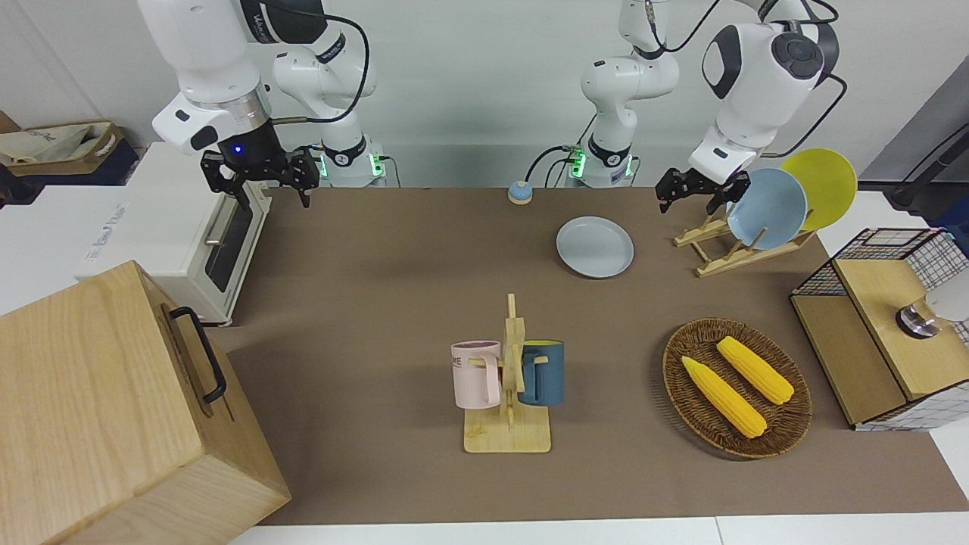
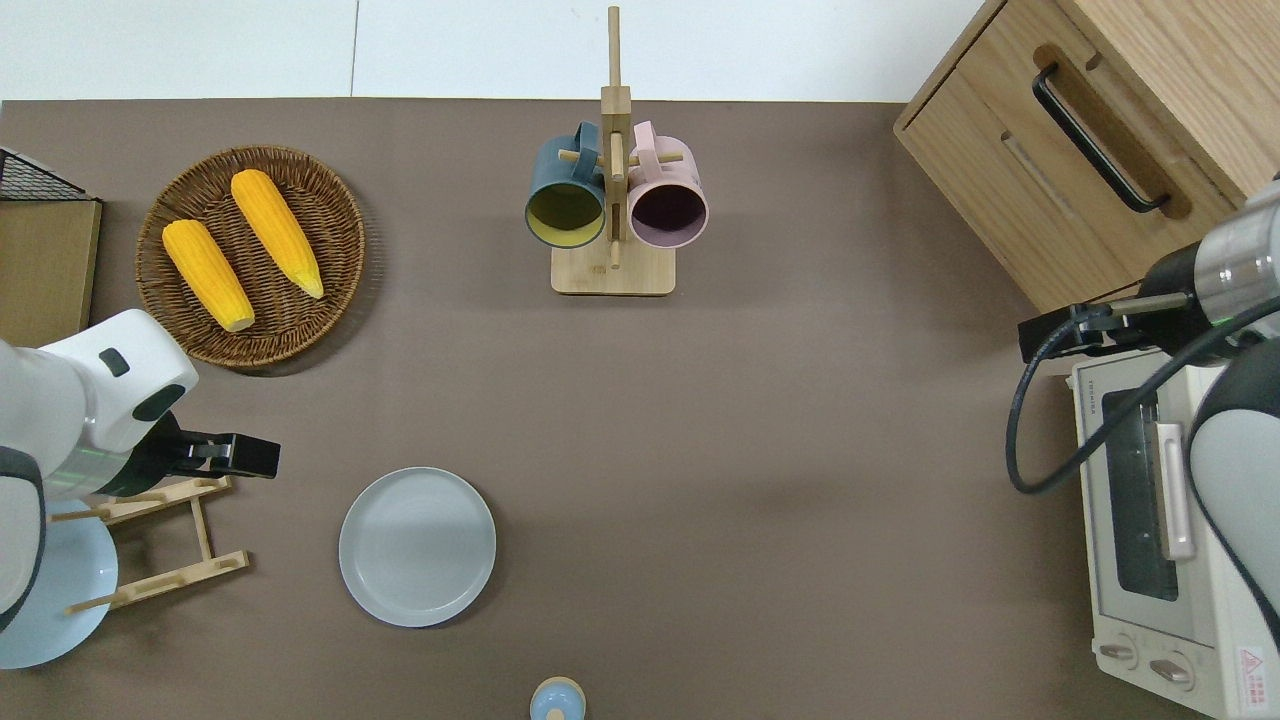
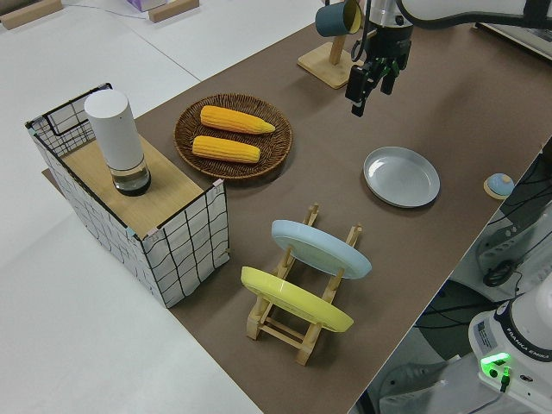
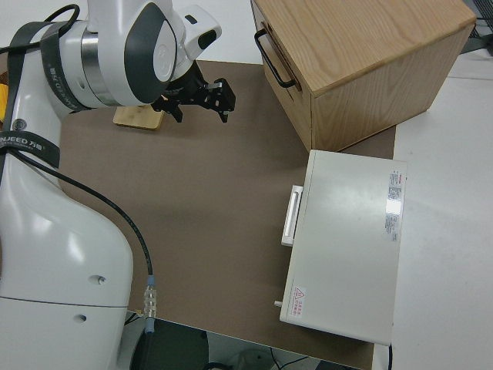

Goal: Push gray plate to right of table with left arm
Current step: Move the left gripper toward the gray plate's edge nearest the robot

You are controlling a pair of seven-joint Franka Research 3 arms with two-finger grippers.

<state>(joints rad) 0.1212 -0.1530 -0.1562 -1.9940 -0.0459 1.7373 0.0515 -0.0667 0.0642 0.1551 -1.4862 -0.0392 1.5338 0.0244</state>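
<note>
The gray plate (image 1: 595, 247) lies flat on the brown mat of the table (image 1: 378, 250), near the robots; it also shows in the overhead view (image 2: 417, 546) and the left side view (image 3: 401, 176). My left gripper (image 1: 687, 207) is open and empty. It hangs in the air over the mat by the tip of the wooden dish rack (image 2: 160, 540), a short way from the plate toward the left arm's end (image 2: 268, 457). It does not touch the plate. It also shows in the left side view (image 3: 371, 99). My right gripper (image 1: 275, 201) is open and parked.
The rack holds a sky-blue plate (image 1: 768, 208) and a yellow plate (image 1: 825, 185). A wicker basket (image 2: 340, 240) holds two corn cobs. A mug tree (image 2: 613, 215), a wooden cabinet (image 2: 1100, 130), a toaster oven (image 2: 1160, 530), a small bell (image 2: 557, 698) and a wire crate (image 1: 886, 318) also stand on the table.
</note>
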